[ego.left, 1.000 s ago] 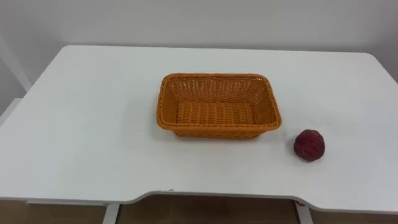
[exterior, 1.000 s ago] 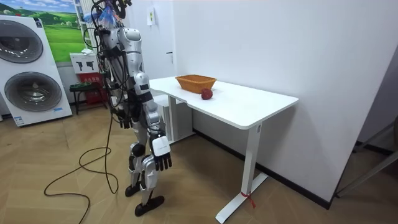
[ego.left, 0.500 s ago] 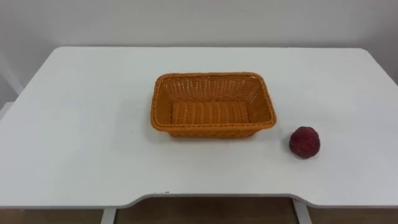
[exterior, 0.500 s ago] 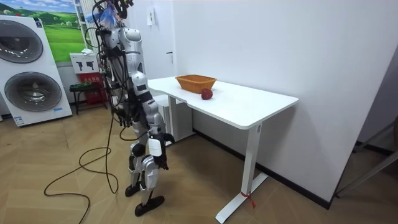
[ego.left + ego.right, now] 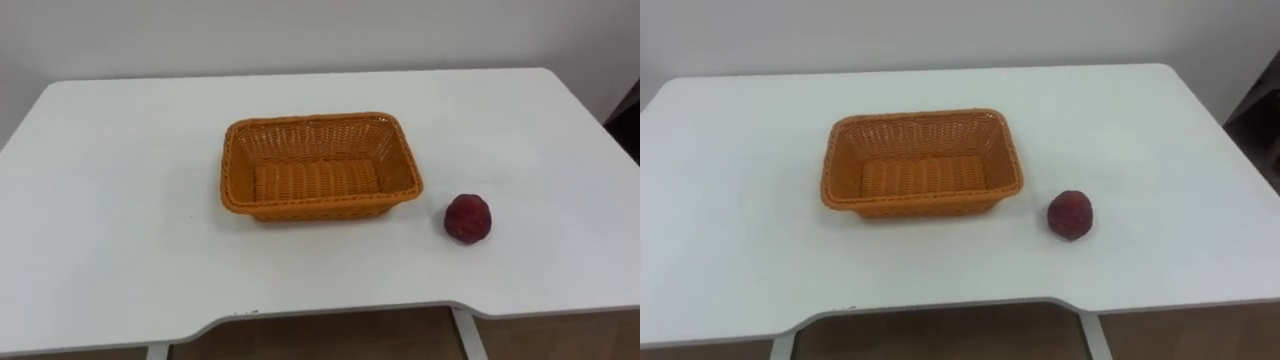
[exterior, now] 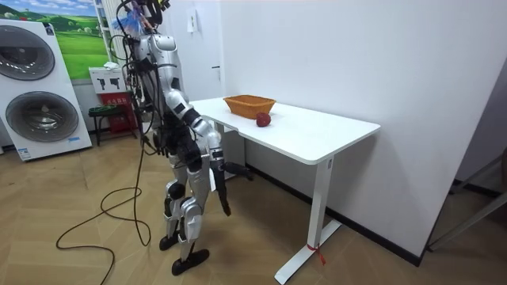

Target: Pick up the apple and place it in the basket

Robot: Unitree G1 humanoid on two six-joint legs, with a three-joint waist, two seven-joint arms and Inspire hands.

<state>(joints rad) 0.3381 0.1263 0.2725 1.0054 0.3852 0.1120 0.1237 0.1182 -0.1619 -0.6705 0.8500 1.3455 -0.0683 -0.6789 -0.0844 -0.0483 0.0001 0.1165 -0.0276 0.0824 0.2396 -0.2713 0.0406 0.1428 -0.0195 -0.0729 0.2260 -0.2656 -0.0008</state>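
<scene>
Apple [image 5: 468, 218] on white table [image 5: 110, 250], just right of orange wicker basket [image 5: 318, 168], outside it, small gap between. Standing at table edge, room view's left side. Right hand [image 6: 223, 196] low, below table edge, by the legs, well apart from apple. Left hand [image 6: 239, 171] just beyond it, also under table height. Released or clenched: both hands released.
</scene>
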